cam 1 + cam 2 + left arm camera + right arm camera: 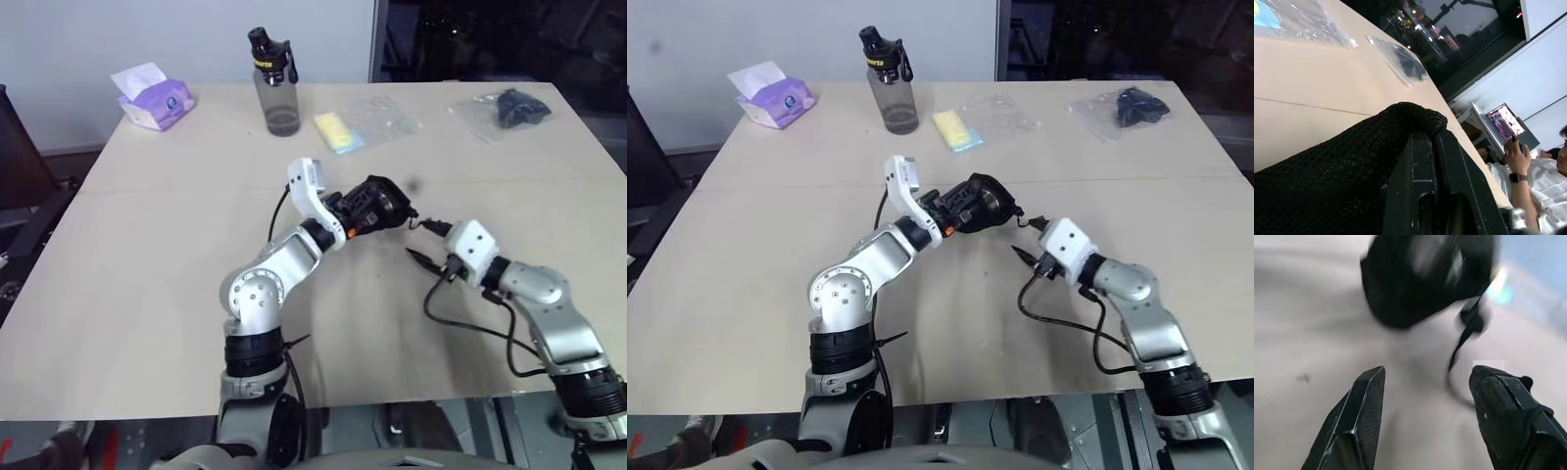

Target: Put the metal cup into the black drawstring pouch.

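Note:
The black drawstring pouch (379, 203) hangs bulging just above the middle of the table, and its cord (1465, 335) dangles from it. My left gripper (361, 217) is shut on the pouch's mesh fabric (1342, 171). To the right of the pouch, my right gripper (421, 241) points at it with its fingers open and nothing between them (1427, 374). It is apart from the pouch (1400, 289). The metal cup is hidden. A blurred grey sheen shows on the pouch in the right wrist view, and I cannot tell what it is.
On the far side of the table (147, 255) stand a grey bottle with a black cap (276, 86), a purple tissue pack (154, 100), a clear bag with a yellow item (345, 130) and a clear bag with dark contents (509, 108). A seated person (1530, 169) is beyond the table's right edge.

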Controlling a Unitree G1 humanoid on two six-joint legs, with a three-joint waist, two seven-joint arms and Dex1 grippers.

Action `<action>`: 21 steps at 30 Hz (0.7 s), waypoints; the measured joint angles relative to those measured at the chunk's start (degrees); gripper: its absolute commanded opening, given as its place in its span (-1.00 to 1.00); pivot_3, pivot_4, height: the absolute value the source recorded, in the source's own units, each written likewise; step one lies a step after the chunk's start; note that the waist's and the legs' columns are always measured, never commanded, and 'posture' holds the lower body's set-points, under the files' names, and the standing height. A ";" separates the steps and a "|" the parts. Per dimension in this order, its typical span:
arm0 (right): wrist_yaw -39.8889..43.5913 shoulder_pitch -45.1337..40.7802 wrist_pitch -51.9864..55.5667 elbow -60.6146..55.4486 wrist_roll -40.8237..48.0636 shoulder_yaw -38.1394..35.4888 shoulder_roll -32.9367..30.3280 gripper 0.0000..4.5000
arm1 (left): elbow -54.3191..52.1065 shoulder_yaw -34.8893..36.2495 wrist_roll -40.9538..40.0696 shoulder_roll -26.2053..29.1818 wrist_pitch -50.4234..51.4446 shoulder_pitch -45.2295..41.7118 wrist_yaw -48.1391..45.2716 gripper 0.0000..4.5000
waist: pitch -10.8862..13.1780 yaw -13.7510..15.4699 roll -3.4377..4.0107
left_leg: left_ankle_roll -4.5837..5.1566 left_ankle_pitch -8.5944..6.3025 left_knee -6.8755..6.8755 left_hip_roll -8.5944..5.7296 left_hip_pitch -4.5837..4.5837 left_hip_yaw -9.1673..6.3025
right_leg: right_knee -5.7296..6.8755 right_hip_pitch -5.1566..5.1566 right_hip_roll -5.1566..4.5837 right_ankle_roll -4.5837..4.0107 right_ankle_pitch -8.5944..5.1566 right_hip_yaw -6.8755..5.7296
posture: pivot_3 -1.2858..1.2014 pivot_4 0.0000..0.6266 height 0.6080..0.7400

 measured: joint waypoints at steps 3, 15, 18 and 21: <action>-3.12 -3.56 2.96 2.38 1.17 -0.57 4.82 0.28 | 0.00 -0.05 -0.26 0.58 0.21 0.02 0.00 -1.00 | 0.00 -0.04 0.01 | 0.00 0.00 0.00 0.01 0.02 -0.02 | 0.02 0.00 0.02 0.04 0.03 -0.01 | 0.03 -0.52 1.00; -7.65 -7.50 2.00 16.73 2.72 -0.82 12.24 0.28 | 0.00 -0.11 -0.31 3.20 0.88 0.27 -0.11 -1.00 | 0.00 0.06 0.01 | 0.00 0.00 -0.01 0.00 -0.01 -0.05 | 0.02 0.00 0.00 0.09 0.06 -0.04 | 0.03 -0.52 1.00; -9.16 -7.90 0.30 18.90 2.45 -0.96 12.91 -0.23 | 0.00 -0.04 -0.45 3.45 0.90 0.27 -0.14 -1.00 | 0.00 0.03 0.01 | 0.00 0.00 0.00 0.00 0.00 -0.05 | 0.03 0.01 0.00 0.09 0.06 -0.04 | 0.03 -0.52 1.00; -10.59 -7.96 -1.32 20.27 2.74 -2.18 14.13 -0.89 | 0.00 0.03 -0.76 3.96 0.93 0.28 -0.32 -1.00 | 0.00 0.02 0.01 | 0.00 0.00 0.00 -0.01 -0.01 -0.03 | 0.02 0.00 0.00 0.09 0.06 -0.02 | 0.03 -0.52 1.00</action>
